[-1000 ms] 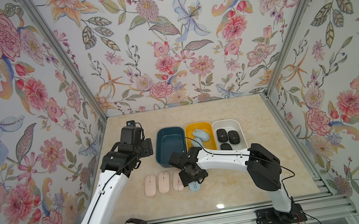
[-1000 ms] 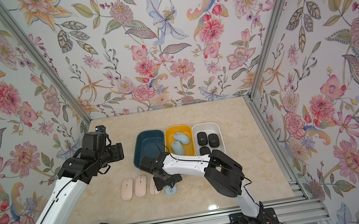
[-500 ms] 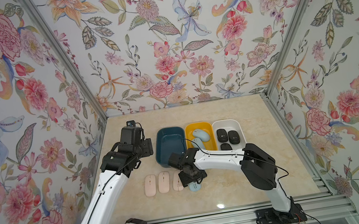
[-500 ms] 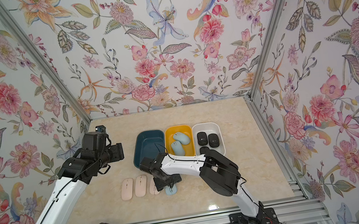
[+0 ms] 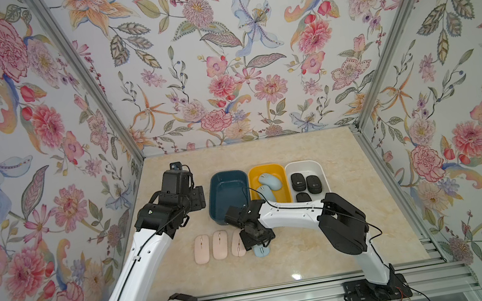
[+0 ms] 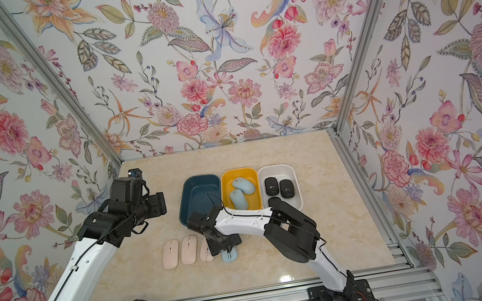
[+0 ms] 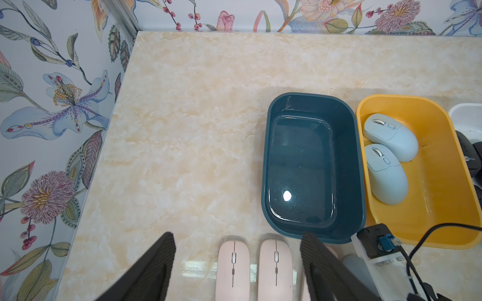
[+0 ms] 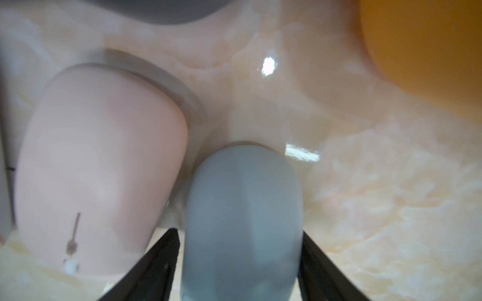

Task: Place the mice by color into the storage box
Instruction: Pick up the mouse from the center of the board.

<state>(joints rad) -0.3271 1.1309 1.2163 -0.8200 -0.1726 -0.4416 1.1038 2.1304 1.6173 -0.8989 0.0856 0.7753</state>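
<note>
— Where's your third blue mouse point(image 8: 242, 203)?
— On the tabletop, toward its near edge, just beside the last of the pink mice point(image 5: 219, 245). Your right gripper point(image 8: 240, 233) pinches its flanks; not yet lifted.
— Why so narrow a line?
— The pink neighbour crowds one side. It's likely bound for the yellow bin point(image 7: 438, 182), which holds two blues.
— Your left gripper point(image 7: 237, 234)?
— Spread, empty, high beside the empty dark blue bin point(image 7: 307, 169), probably keeping clear.

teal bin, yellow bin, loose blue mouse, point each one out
teal bin point(image 5: 229, 194), a top view, bare floor
yellow bin point(image 7: 438, 182), left wrist view, bare floor
loose blue mouse point(image 8: 242, 208), right wrist view, middle of its back
</note>
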